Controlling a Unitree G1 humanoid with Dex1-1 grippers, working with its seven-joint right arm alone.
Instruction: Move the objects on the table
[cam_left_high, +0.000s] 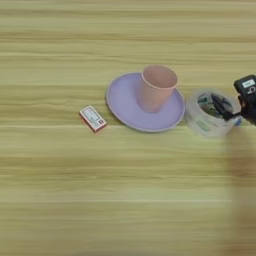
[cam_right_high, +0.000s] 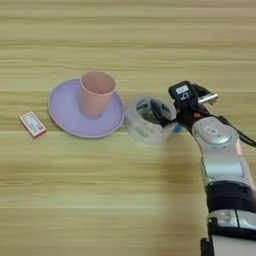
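The silver forearm (cam_right_high: 222, 165) is being shown in full only by the right eye view, where it is coming in from the 5 o'clock corner and reaching toward the middle of the table (cam_right_high: 125, 210). In the left eye view only the black tip of the right gripper (cam_left_high: 226, 107) is being caught at the 3 o'clock edge, and the forearm is being cut off. A sliver of bright blue (cam_right_high: 178, 128) is being glimpsed in the right eye view just beside the gripper, at the tape's 4 o'clock side; what it belongs to cannot be told.

The roll of clear tape (cam_right_high: 145, 120) is being seen lying flat on the table, just to the 3 o'clock side of a lilac plate (cam_right_high: 62, 107), close to its rim. One black finger (cam_right_high: 159, 113) is being held inside the roll's hole, and the rest of the gripper is being kept outside at the roll's 3 o'clock wall, so the wall is lying between the jaws. Whether the jaws are pressing on that wall cannot be told.

The pale pink cup (cam_right_high: 95, 92) is being carried upright on the plate, mouth up. A small red-and-white box (cam_right_high: 33, 124) is being seen lying flat at the plate's 8 o'clock side, apart from it.
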